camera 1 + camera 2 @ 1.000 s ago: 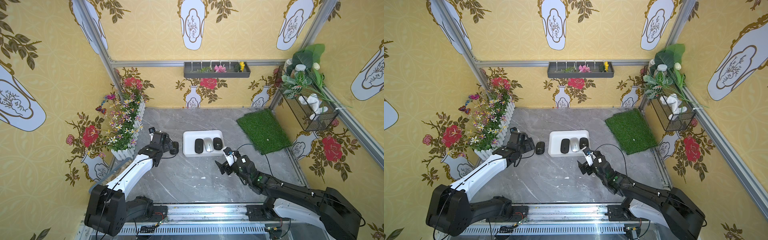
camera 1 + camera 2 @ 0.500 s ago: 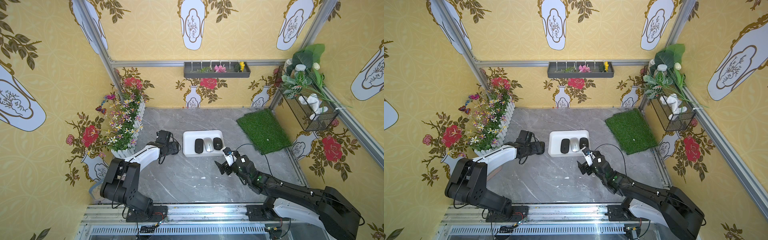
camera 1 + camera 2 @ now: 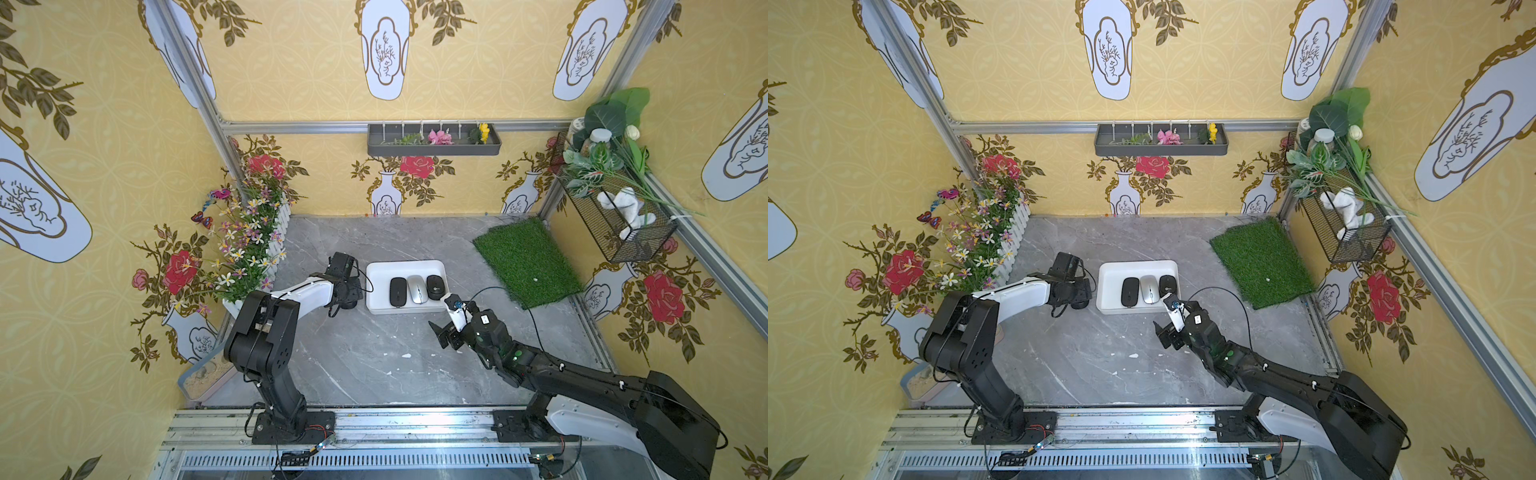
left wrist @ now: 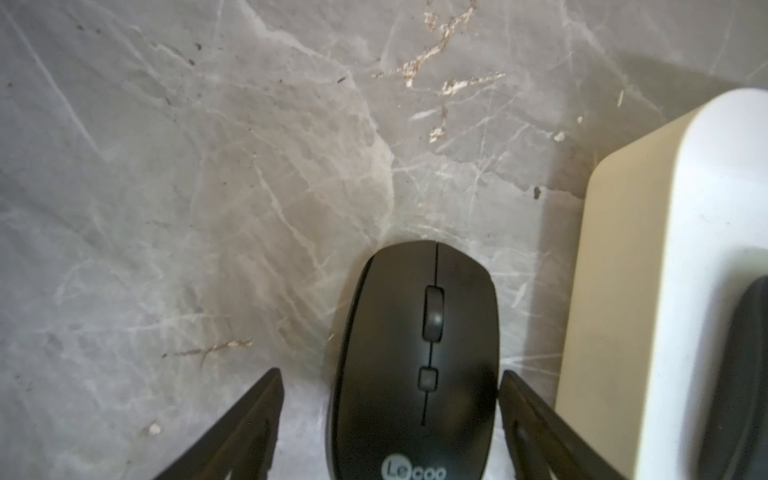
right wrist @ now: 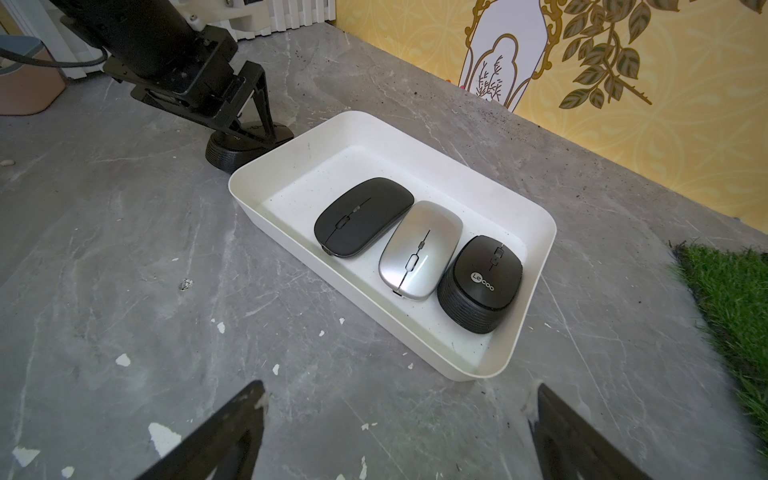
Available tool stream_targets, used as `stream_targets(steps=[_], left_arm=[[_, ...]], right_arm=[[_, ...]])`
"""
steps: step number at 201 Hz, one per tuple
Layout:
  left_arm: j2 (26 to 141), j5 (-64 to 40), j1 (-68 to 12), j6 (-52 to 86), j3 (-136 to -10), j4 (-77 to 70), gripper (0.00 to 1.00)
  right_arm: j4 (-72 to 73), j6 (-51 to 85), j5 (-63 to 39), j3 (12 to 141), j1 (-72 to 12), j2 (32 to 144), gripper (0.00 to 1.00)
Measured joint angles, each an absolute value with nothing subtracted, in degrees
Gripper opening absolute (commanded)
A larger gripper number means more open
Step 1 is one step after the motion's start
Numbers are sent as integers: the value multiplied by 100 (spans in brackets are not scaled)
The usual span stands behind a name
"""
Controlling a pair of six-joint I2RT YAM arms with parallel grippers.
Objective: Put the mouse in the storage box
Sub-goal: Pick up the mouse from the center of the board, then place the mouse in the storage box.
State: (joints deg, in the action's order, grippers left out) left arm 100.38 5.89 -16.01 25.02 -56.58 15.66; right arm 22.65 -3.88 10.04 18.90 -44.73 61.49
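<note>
A black mouse (image 4: 415, 357) with a scroll wheel lies on the grey marble table, just left of the white storage box (image 3: 377, 286). My left gripper (image 4: 389, 374) is low over it and open, one finger on each side. One finger touches the mouse's side; the other stands a small gap off. In both top views the gripper (image 3: 1077, 297) covers most of the mouse (image 3: 348, 305). The box (image 5: 239, 183) holds a flat black mouse (image 5: 363, 216), a silver one (image 5: 419, 249) and a ribbed black one (image 5: 484, 282). My right gripper (image 3: 439, 311) hangs open and empty by the box's near right corner.
A green grass mat (image 3: 525, 266) lies right of the box. A white-fenced flower planter (image 3: 253, 249) lines the left wall, with a sand tray (image 3: 203, 376) in front of it. A wire basket (image 3: 615, 220) hangs on the right wall and a dark grey flower tray (image 3: 432, 143) on the back wall.
My left arm has swung forward and to the right and its gripper has come down over the mouse beside the box, with the fingers drawing closer together. The right arm has not moved.
</note>
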Motion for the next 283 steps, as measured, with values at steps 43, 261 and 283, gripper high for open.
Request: stream_targets(steps=[43,261,283], left_arm=[[10143,781,-1815,2368,-5739,1723,56],[10709,1216,-3317,3153,-7614,2482,42],[10954,1205,-3317,3242,-7671,2486,42]], right_arm=[[2265,-388,1048,1892,-4473,6130,97],[2263,-384,1094,1894,-4486,6099,97],[2263,-384,1094,1894,-4488,6099,97]])
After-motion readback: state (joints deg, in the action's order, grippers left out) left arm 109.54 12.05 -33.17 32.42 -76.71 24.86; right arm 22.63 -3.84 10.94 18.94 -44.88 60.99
